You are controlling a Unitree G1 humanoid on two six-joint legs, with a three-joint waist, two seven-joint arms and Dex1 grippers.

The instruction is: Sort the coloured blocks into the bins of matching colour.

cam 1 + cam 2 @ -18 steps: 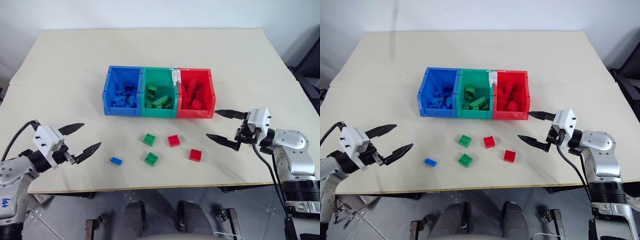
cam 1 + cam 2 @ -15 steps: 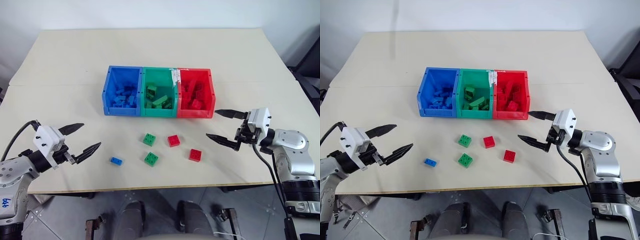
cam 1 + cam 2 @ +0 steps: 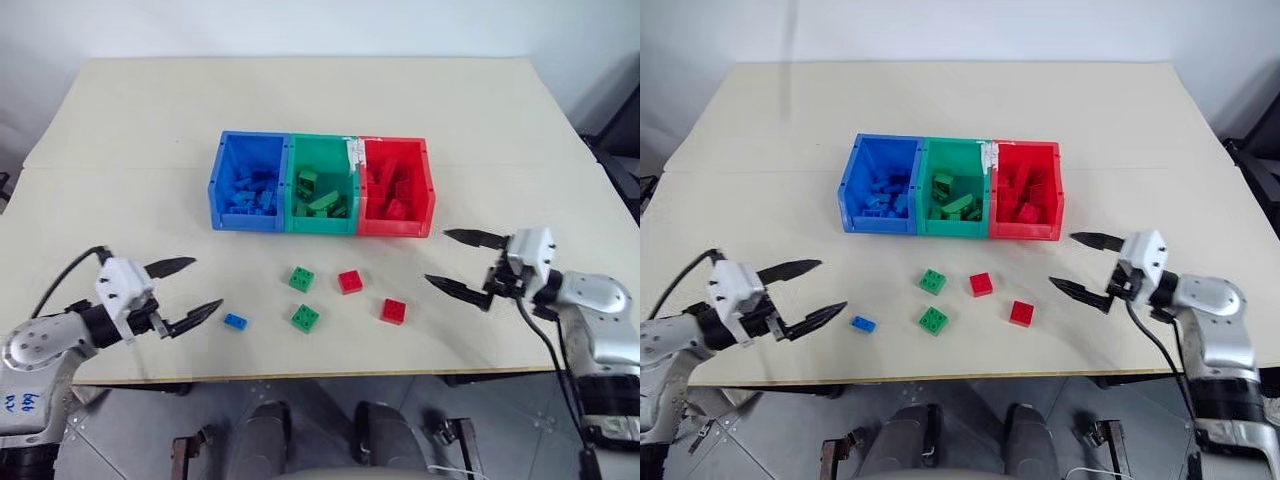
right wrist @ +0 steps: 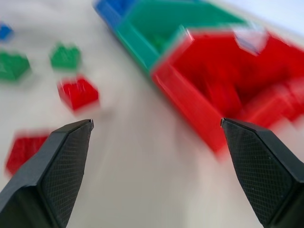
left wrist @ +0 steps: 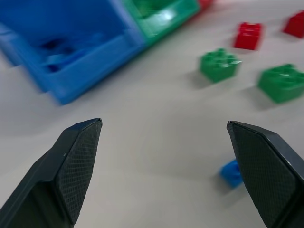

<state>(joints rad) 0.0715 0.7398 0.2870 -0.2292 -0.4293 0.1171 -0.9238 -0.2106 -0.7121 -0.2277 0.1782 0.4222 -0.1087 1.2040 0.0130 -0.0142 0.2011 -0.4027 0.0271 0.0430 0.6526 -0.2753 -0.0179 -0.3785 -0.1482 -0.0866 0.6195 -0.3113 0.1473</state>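
Note:
Five blocks lie on the table in front of the bins: two green ones, two red ones and a small flat blue one. The blue bin, green bin and red bin stand joined in a row, each holding several bricks of its own colour. My left gripper is open and empty, just left of the blue block. To the right of the red blocks, my right gripper is also open and holds nothing.
The cream table runs far behind the bins, with its front edge just below the blocks. A seam crosses the tabletop level with the bins. A dark object stands beyond the table's right edge.
My left gripper has moved to the right, closer to the blue block. My right gripper has drifted slightly right and nearer the front edge. The blocks and bins have stayed put.

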